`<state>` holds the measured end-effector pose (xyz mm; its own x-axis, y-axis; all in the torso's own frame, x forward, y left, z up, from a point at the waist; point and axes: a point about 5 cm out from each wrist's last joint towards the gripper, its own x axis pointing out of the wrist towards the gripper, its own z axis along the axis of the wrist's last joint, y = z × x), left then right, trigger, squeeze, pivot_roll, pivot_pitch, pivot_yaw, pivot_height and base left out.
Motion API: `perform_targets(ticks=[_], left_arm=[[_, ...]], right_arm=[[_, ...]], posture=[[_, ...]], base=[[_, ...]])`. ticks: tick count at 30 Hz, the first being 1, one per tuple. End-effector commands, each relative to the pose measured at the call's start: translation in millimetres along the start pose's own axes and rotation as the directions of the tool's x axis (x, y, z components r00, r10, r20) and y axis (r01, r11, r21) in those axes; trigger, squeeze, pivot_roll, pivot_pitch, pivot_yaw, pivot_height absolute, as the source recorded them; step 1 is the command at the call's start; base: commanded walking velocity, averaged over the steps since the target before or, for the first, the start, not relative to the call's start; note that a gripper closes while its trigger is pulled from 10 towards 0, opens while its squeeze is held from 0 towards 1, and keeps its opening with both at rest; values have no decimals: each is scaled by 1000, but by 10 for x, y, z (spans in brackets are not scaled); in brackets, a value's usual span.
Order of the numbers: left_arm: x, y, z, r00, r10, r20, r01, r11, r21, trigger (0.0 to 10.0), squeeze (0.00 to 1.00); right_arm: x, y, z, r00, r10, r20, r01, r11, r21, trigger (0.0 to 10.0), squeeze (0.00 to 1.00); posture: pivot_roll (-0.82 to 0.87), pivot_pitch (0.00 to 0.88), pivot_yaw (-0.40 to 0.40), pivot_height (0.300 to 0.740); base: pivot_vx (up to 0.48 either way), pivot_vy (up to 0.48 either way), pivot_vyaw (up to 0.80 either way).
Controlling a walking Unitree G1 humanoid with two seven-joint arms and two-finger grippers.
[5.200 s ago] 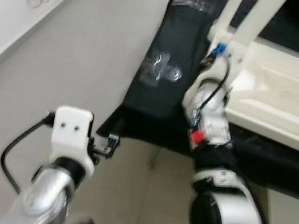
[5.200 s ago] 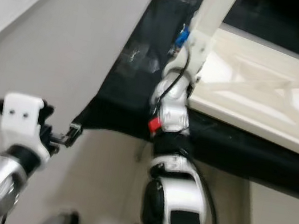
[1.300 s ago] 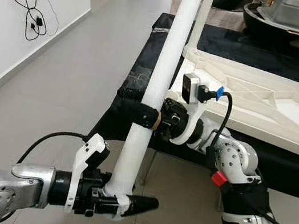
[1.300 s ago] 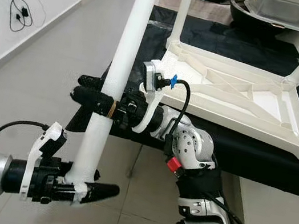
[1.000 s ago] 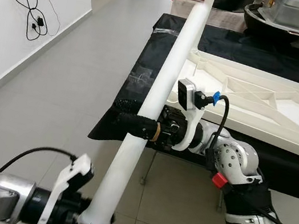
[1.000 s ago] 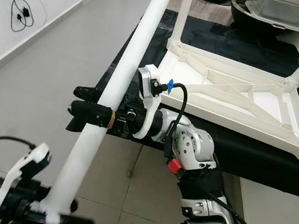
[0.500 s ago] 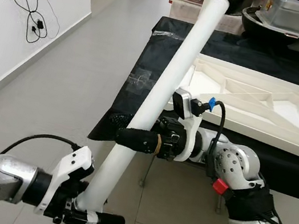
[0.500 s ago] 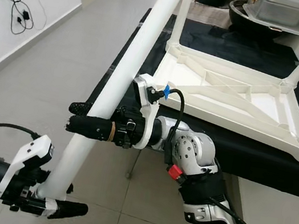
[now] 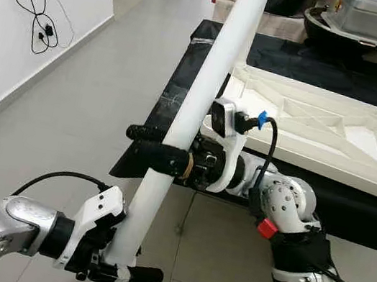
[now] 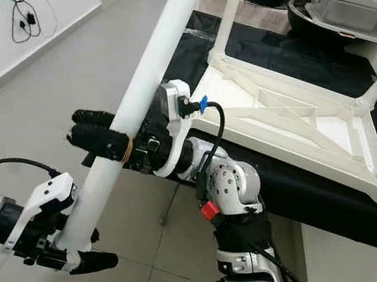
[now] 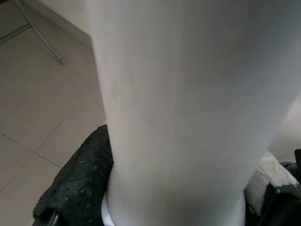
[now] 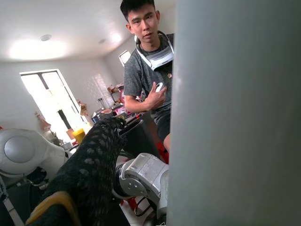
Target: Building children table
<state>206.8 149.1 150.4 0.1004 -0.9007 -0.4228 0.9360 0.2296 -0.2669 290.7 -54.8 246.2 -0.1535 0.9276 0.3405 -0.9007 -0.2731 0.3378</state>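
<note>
Fingers, right gripper [image 9: 144, 154]: closed around the white table leg [image 9: 199, 99] at mid-length, centre of the frame; black fingers [image 9: 160, 158] pass on either side of the tube and touch it.
Fingers, left gripper [image 9: 123, 273]: clamped narrowly on the leg's lower end, lower left of the frame; one fingertip [image 9: 147, 275] juts past the tube. In the left wrist view a black pad [image 11: 77, 181] lies against the white tube.
Change, leg angle: half a second ago the leg leaned toward the upper right of the frame; it now stands steeper, its top running out of the frame at top centre.
Change, grip points: both grippers keep their hold on the same parts of the leg; the right gripper sits further left in the frame than before.
Meaning for task: judged a reorientation step, bringing the leg upright for fitting to the table top; the leg is not yet seated.
Table top [image 9: 322, 128]: upside down on the black-covered bench [image 9: 185, 75], upper right of the frame, ribs facing up, other legs [image 10: 230, 9] already standing at its corners.
Leg position: held in the air above the tiled floor [image 9: 97, 81], just beside the bench's near corner, apart from the table top.
Person [image 12: 148, 84]: seen in the right wrist view, beyond the leg, holding a small object.
Risk: a long tube held at two points may swing into the fitted legs.
</note>
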Motion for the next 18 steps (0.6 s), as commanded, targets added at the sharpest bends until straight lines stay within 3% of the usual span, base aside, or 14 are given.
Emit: perform_targets(ticks=[1, 9, 10, 11, 12, 13, 18], left_arm=[[14, 23, -38, 1000, 1, -9, -1, 1000, -13, 10000, 0], [0, 24, -42, 1000, -7, 2, 7, 1000, -28, 10000, 0], [-4, 27, -38, 1000, -8, 6, 8, 999, -32, 10000, 0], [-9, 32, -35, 1000, -8, 8, 8, 999, -34, 10000, 0], [-9, 32, -35, 1000, -8, 8, 8, 999, -34, 10000, 0], [-13, 39, -30, 1000, -6, 10, 7, 999, -34, 10000, 0], [-28, 58, -15, 1000, -3, 17, 3, 999, -37, 10000, 0]], right_arm=[[40, 43, 64, 1000, 25, 12, -24, 999, -39, 10000, 0], [71, 66, 10, 999, 34, -16, -35, 998, -48, 10000, 0], [75, 67, 3, 999, 33, -18, -34, 998, -50, 5059, 0], [77, 65, -7, 999, 30, -22, -31, 998, -50, 1255, 0], [77, 65, -7, 999, 30, -22, -31, 998, -50, 1255, 0], [75, 68, -22, 999, 30, -30, -32, 998, -53, 0, 0], [71, 76, -51, 998, 33, -45, -35, 998, -57, 0, 0]], posture=[[94, 106, -29, 740], [93, 105, -31, 740], [93, 108, -31, 740], [93, 108, -31, 740], [93, 108, -31, 740], [92, 110, -32, 740], [93, 111, -30, 740]], base=[[0, 0, 0], [0, 0, 0], [0, 0, 0], [0, 0, 0], [0, 0, 0], [0, 0, 0], [0, 0, 0]])
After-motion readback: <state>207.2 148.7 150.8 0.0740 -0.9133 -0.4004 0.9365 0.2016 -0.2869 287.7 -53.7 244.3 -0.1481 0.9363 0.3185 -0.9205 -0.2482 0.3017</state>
